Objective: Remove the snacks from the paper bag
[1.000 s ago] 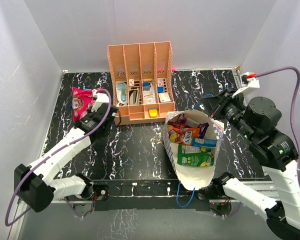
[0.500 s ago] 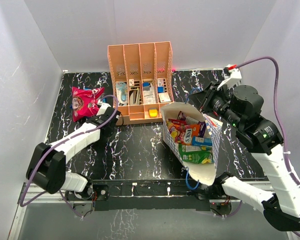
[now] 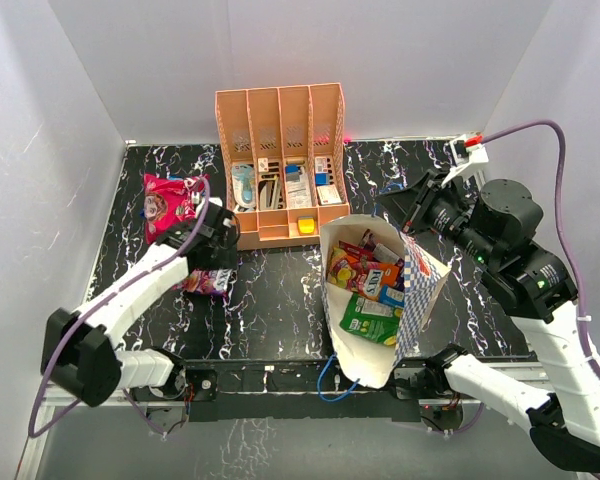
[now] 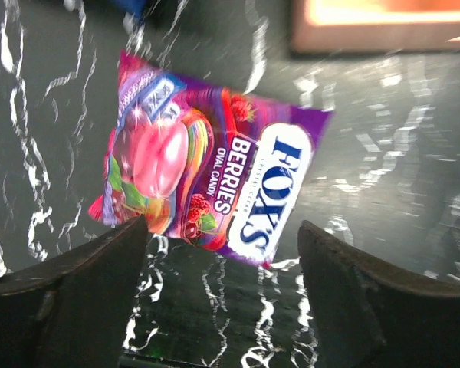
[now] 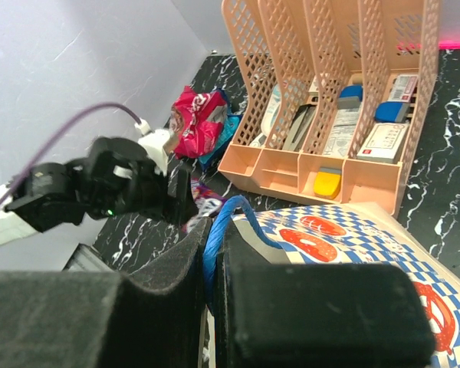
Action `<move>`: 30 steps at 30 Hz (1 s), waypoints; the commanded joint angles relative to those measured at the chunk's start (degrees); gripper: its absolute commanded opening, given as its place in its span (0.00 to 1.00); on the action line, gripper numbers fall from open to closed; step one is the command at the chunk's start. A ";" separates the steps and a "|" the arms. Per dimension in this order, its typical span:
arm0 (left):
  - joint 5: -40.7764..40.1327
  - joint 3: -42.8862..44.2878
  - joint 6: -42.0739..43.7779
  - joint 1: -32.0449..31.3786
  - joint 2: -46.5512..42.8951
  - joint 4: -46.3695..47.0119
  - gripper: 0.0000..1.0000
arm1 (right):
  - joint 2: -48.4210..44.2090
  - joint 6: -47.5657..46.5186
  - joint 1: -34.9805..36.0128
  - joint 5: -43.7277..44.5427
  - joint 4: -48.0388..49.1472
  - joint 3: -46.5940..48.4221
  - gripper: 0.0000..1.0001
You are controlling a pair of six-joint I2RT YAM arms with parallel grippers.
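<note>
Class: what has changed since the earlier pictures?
The left gripper drew back toward the near edge, open; a purple FOX'S packet now lies on the table beneath it. The right gripper, shut on the blue cord handle, pulled the paper bag leftward, tilting it. The organizer and pink packets stayed.

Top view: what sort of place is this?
Probably a lab robot cell: plain white walls box in a black marbled table, two arms are bolted at its near edge, and the organizer and bag of snacks look like staged props.

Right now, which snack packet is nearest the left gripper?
The purple FOX'S Berries packet, directly under the open left gripper. The pink packet lies farther back; others are in the paper bag.
</note>
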 commanded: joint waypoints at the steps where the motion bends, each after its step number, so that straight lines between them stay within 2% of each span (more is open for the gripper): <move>1: 12.08 7.80 1.44 0.19 -10.77 1.59 0.82 | -0.59 -0.18 0.08 -6.04 6.77 0.15 0.08; 5: 30.00 10.32 1.47 0.19 -18.18 13.21 0.82 | -1.61 0.08 0.07 -12.56 9.03 -3.05 0.08; 9: 47.99 7.34 -0.69 -0.42 -23.13 30.37 0.82 | -3.23 1.76 0.07 -14.63 9.57 -6.77 0.08; 12: 56.45 5.22 -1.60 -2.65 -23.58 39.54 0.82 | -4.31 1.95 0.06 -13.69 9.13 -7.20 0.08; 14: 58.42 5.61 -0.52 -5.71 -22.45 41.34 0.82 | -4.51 1.69 0.08 -12.85 8.38 -6.43 0.08; 16: 57.04 7.13 4.78 -11.42 -20.88 40.62 0.80 | -4.25 1.02 0.03 -12.52 7.54 -5.30 0.08; 20: 48.78 12.99 17.63 -25.34 -15.35 33.90 0.78 | -3.64 0.64 0.02 -12.01 6.59 -4.01 0.08; 26: 31.27 19.49 35.49 -44.68 -3.58 25.04 0.74 | -3.70 1.00 0.08 -11.65 6.26 -2.65 0.07; 30: 23.38 19.87 45.20 -50.13 1.18 25.55 0.72 | -3.72 0.63 0.08 -10.70 4.69 -1.07 0.08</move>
